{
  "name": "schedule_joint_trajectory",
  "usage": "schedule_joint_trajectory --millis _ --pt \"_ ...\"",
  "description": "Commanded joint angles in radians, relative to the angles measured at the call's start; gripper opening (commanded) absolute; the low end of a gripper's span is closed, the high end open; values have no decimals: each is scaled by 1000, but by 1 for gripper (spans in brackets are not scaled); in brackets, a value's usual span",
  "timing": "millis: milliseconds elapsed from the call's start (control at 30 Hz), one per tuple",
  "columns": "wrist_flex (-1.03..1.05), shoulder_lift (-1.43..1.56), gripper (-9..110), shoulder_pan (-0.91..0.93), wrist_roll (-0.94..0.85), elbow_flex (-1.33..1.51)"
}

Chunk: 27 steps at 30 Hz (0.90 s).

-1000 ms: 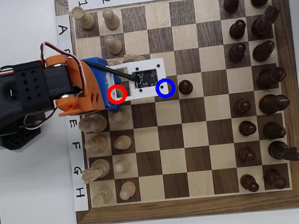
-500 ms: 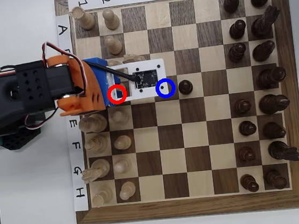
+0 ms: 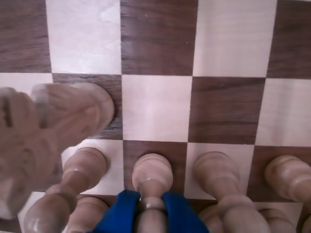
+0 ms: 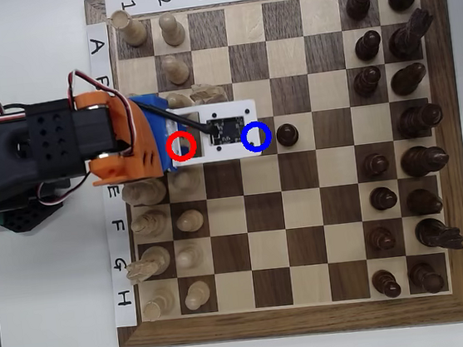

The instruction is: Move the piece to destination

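Observation:
In the wrist view my gripper has its two blue fingers closed on the neck of a pale cream pawn, which stands on a dark square in the pale pawn row. In the overhead view the gripper sits over the red-ringed square, and the arm and its white camera plate hide the pawn. The blue-ringed dark square lies two squares to the right, partly under the plate. In the wrist view the squares ahead of the pawn are bare.
Pale pawns stand close on both sides of the held one. A pale knight looms at the left of the wrist view. In the overhead view a dark pawn stands just right of the blue ring. Dark pieces fill the right columns.

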Motion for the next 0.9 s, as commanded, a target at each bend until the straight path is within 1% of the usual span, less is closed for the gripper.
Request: schedule_joint_trajectory --millis 0,867 --pt "66 112 0 41 449 -144" --pt "244 135 0 40 492 -430"
